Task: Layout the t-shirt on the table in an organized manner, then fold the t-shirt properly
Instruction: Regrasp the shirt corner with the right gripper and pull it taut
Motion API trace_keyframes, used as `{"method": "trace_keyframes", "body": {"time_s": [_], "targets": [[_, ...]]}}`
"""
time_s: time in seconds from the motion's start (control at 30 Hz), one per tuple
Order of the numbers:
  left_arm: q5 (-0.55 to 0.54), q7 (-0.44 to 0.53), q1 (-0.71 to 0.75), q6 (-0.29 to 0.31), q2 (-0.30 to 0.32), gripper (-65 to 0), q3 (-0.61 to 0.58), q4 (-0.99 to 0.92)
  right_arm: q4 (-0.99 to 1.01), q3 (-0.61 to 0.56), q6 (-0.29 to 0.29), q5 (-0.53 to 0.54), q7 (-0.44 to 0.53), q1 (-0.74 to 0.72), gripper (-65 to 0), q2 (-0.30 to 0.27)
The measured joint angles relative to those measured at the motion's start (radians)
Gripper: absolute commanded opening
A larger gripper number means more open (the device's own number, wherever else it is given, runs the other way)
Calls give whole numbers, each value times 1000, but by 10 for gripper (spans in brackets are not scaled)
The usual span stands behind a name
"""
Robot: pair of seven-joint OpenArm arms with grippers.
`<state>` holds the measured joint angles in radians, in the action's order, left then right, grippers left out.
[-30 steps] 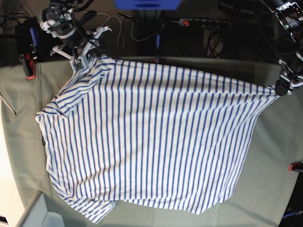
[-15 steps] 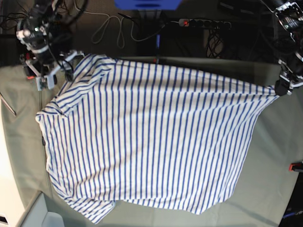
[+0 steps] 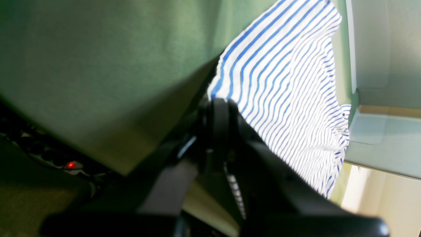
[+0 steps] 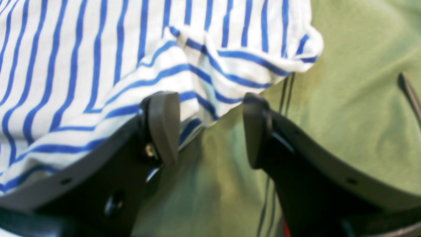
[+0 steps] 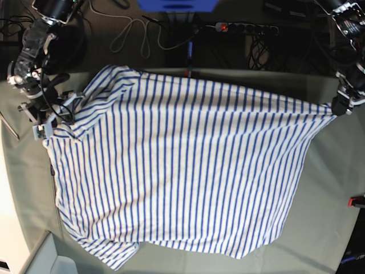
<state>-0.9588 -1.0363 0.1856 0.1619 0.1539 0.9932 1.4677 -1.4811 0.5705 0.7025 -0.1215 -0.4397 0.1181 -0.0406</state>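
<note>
A wide table (image 5: pixel 331 188) covered in pale grey-green cloth fills the base view, with dark cables and a power strip (image 5: pixel 245 27) showing a red light behind its far edge. At the left of that view the right gripper (image 5: pixel 50 121) hangs at the t-shirt's far-left corner, where the cloth is bunched and a sleeve is folded over; the wrist view shows its jaws spread apart with nothing between them, one finger (image 4: pixel 162 126) resting over the striped hem and the other over bare table. The t-shirt (image 5: pixel 182 165) lies across the middle of the table, mostly spread, its stripes running fairly straight, though the lower left edge is rumpled and the bottom right hem slants. At the right of the view the left gripper (image 5: pixel 341 107) is clenched on the far right corner of the t-shirt, drawing it into a taut point above the table. As I judge it, the laying-out is well along but not finished: the left sleeve and lower edge want smoothing, the right corner is not yet set down, and no fold has begun. A red clamp (image 5: pixel 357 200) sits at the right edge and a pale box (image 5: pixel 54 260) at the lower left corner, both clear of the cloth; neither looks likely to hinder the work.
</note>
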Motion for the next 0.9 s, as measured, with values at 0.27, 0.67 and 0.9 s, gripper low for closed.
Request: {"method": "trace_keyframes", "body": {"time_s": [0.27,0.67,0.9], "targets": [[0,0,0,0,0,-649,0,0,0,-87,0,0,-1,10,-335,0],[0,1,0,0,0,-649,0,0,34,-89,0,3,5,2,-340,-5],[0,1,0,0,0,-649,0,0,84,-89,0,-1,2,10,-356,-6]]}}
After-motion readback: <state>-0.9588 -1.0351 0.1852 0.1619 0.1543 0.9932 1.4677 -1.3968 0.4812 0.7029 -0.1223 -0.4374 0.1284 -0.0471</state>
